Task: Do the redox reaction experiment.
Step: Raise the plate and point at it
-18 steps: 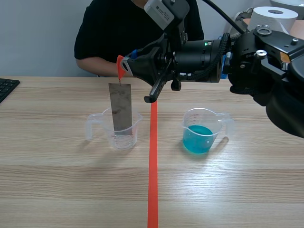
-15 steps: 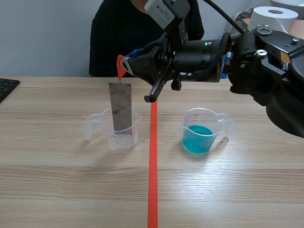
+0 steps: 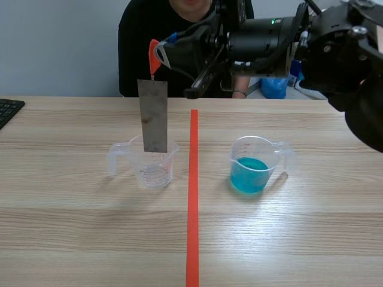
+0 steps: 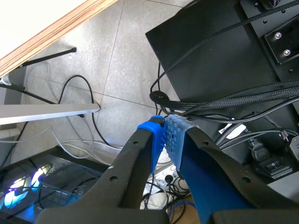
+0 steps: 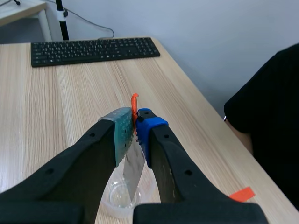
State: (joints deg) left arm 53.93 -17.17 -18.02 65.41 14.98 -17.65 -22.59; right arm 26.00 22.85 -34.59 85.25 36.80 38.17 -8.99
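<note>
Right gripper (image 3: 163, 58): fingers pinched on a small orange-red clip (image 3: 155, 55), raised above the table's left half. A flat grey rectangular metal plate (image 3: 153, 116) hangs upright from the clip at 6 o'clock. Its lower edge is level with the rim of a clear plastic measuring beaker (image 3: 153, 169), directly over the mouth; cannot tell whether it dips inside. At 3 o'clock of that beaker, past the orange-red tape line (image 3: 192, 203), stands a second clear plastic beaker holding blue liquid (image 3: 250, 169), well apart from the first. A black keyboard (image 3: 8, 111) lies at 9 o'clock on the wooden table (image 3: 72, 227). A person in a black top (image 3: 149, 36) sits at 12 o'clock. Left gripper (image 4: 167, 136): blue pads pressed together on nothing, held off the table over a tiled floor with cables.
</note>
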